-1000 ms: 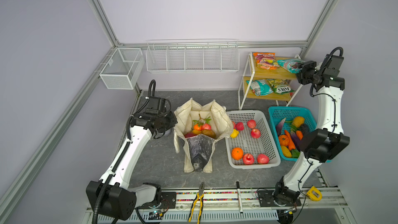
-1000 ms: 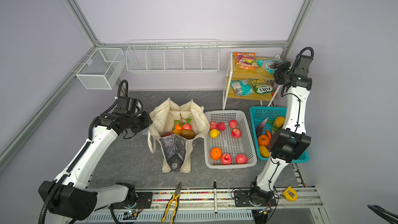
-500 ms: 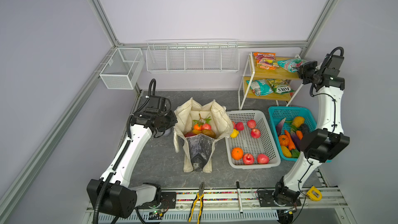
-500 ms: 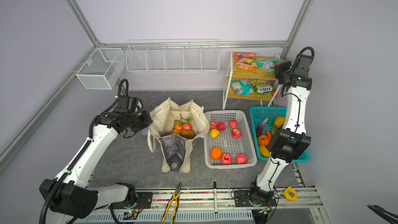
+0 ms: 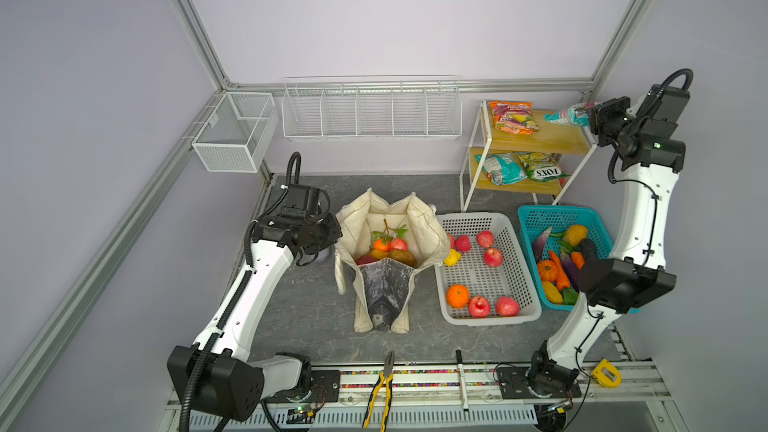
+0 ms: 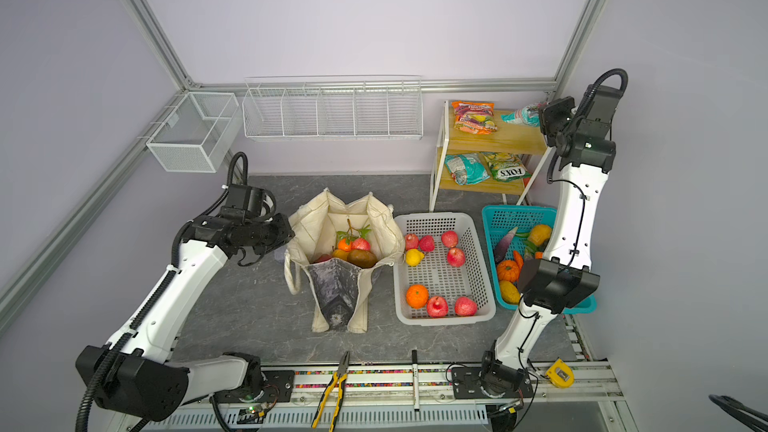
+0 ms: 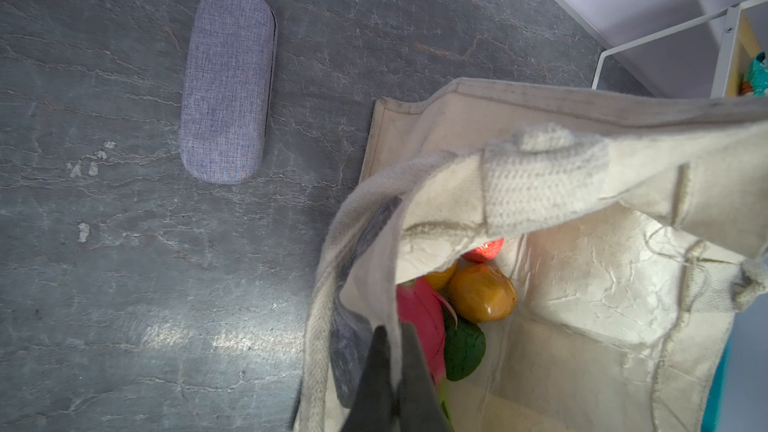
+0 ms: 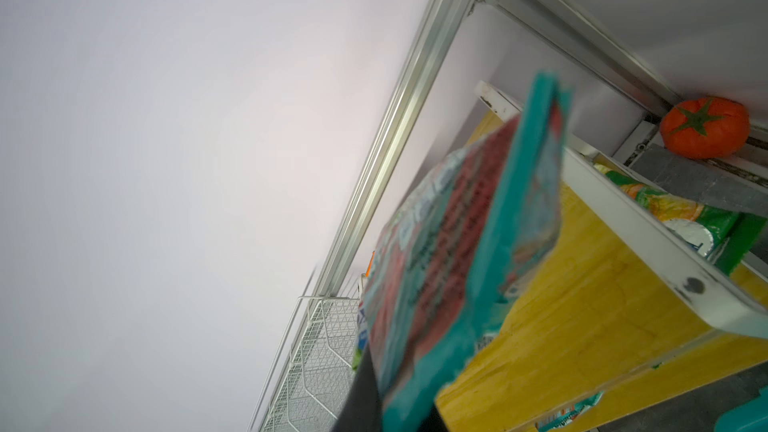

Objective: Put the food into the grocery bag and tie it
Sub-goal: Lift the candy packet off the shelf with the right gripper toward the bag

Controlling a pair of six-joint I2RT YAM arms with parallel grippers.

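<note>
The cream grocery bag [image 5: 424, 230] [image 6: 311, 222] stands open mid-table with fruit [image 5: 386, 248] inside. My left gripper [image 7: 391, 367] [image 5: 330, 243] is shut on the bag's left rim [image 7: 374, 284]; a magenta dragon fruit [image 7: 419, 313] and a brown fruit [image 7: 482, 292] lie just inside. My right gripper [image 8: 399, 405] [image 5: 592, 119] [image 6: 545, 118] is shut on a teal snack packet [image 8: 457, 243] [image 5: 567, 114], held over the top shelf [image 5: 552, 139]. More food lies in the white basket [image 5: 486, 317] and the teal basket [image 5: 552, 213].
Other packets [image 5: 513, 118] [image 5: 503, 168] lie on the wooden shelf. A grey fabric case [image 7: 228, 85] sits on the table left of the bag. Pliers [image 5: 380, 388], a pen [image 5: 460, 376] and a tape measure [image 5: 606, 372] line the front rail. Wire racks [image 5: 370, 110] hang on the back wall.
My right gripper closed on the teal packet and raised it slightly off the top shelf. The left arm and the bag stayed put.
</note>
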